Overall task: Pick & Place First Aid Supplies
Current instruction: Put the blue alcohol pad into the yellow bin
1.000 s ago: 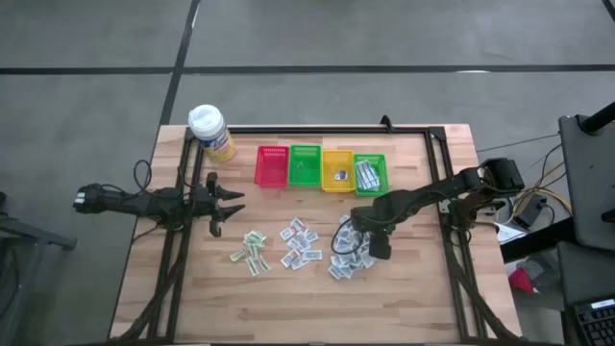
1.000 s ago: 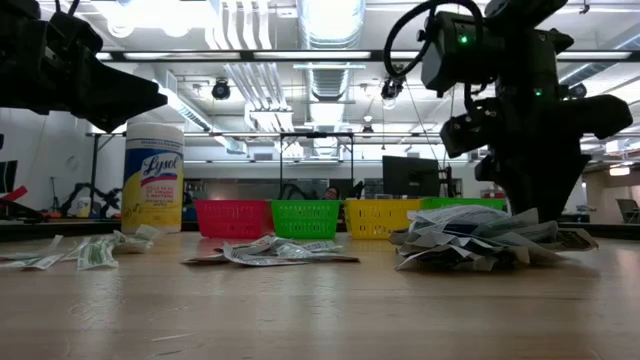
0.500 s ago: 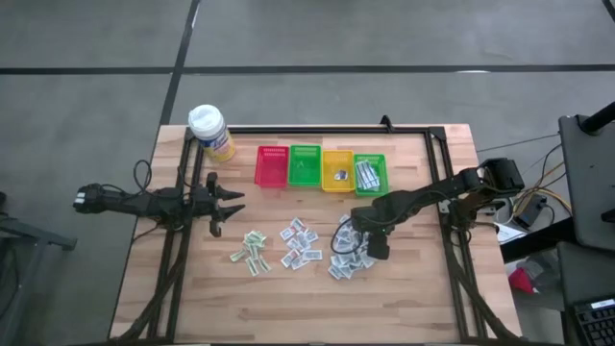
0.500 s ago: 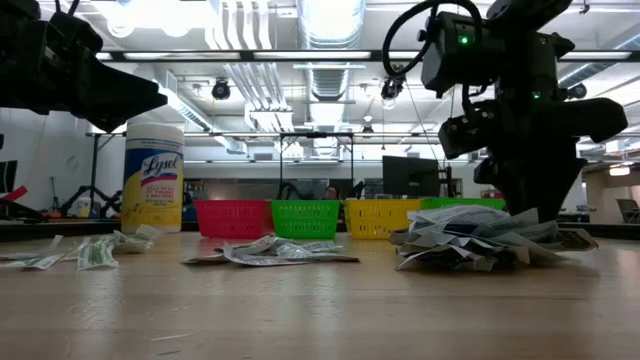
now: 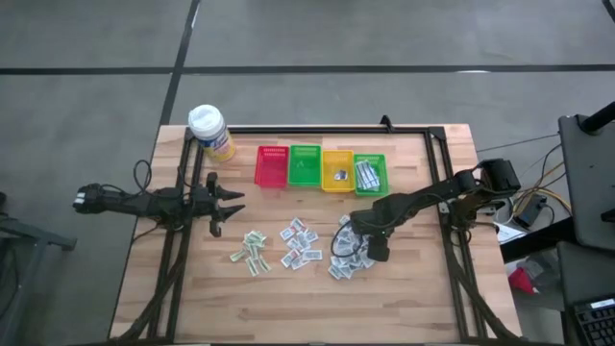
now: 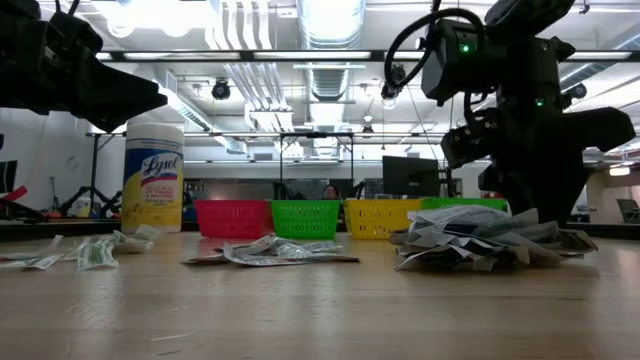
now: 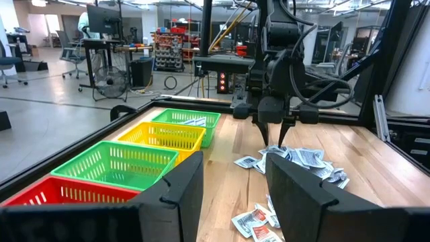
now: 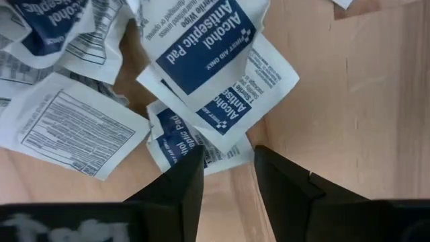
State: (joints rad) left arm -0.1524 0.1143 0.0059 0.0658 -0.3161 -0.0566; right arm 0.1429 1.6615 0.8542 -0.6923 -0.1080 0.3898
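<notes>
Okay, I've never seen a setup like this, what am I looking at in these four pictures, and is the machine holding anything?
Two robot arms work at a wooden table. One camera looks down from above, one sits at table height, and one rides each wrist. The left gripper waits open at the left side. The right gripper, open, hangs just above a heap of alcohol pad packets, holding nothing. More packets lie in loose groups, beside four baskets and a wipes canister.

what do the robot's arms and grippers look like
Both arms are dark, slim and jointed, each ending in two black fingers. The left gripper has angular, blocky fingers. The right gripper carries looping black cables and small green indicator lights near its wrist.
</notes>
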